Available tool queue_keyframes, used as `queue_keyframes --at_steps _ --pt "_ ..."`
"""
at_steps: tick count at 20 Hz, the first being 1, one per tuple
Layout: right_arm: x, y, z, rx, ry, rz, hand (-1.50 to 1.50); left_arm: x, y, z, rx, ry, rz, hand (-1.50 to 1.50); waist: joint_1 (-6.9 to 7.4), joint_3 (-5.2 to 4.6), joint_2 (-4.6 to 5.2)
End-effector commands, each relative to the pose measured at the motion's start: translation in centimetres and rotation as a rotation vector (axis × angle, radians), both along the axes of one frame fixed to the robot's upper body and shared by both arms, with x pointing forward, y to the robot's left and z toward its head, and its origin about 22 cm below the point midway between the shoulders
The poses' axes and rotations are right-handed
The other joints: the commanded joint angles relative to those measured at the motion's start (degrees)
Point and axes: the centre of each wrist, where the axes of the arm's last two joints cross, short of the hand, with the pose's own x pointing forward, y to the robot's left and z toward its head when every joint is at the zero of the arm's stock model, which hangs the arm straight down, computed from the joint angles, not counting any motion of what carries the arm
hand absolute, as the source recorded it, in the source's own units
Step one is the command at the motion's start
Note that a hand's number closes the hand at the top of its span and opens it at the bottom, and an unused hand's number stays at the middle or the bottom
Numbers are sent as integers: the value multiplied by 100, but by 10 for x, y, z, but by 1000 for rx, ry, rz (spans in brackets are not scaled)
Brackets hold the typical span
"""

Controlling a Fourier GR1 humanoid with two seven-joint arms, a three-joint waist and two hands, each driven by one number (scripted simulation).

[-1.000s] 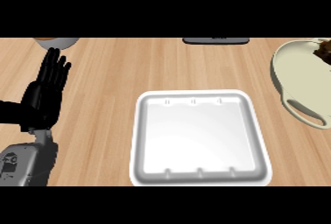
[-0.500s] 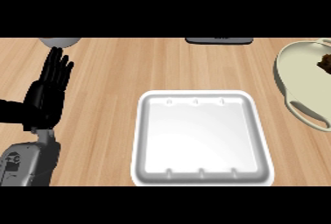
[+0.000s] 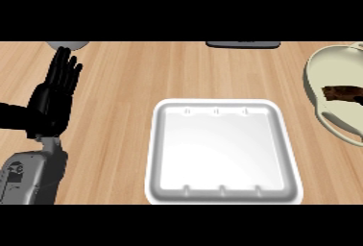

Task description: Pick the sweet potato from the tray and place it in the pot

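While the left hand [image 3: 51,103] rests at the view's left with fingers [image 3: 64,72] straight and spread, sweet potato [image 3: 343,93] lying in the pot [image 3: 322,72] at right, well apart from them, long axis left-right, white tray [image 3: 223,151] mid-surface [image 3: 142,72]

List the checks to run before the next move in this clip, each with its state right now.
1. White rectangular plastic tray holds nothing: ok.
2. Brown sweet potato lies inside the cream-coloured pot at the right edge: ok.
3. Black left hand open, fingers up, resting at the left: ok.
4. Right hand position: cannot tell, not in view.
5. Pot fully on the wooden counter: cannot tell, cropped.
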Motion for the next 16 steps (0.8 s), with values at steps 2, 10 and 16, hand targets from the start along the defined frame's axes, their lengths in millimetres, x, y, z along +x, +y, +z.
queue_keyframes --at_steps 2,10,16 --pt "2 2 -4 13 -98 95 -150 -2 16 -14 4 -4 6 0 -4 -4 -2" --pt "12 -6 31 253 -400 32 -150 2 9 -7 -6 9 4 0 -36 -6 -20" --pt "-21 -39 17 389 -557 -35 -150 -15 -10 -10 -9 6 -2 0 -46 0 -31"
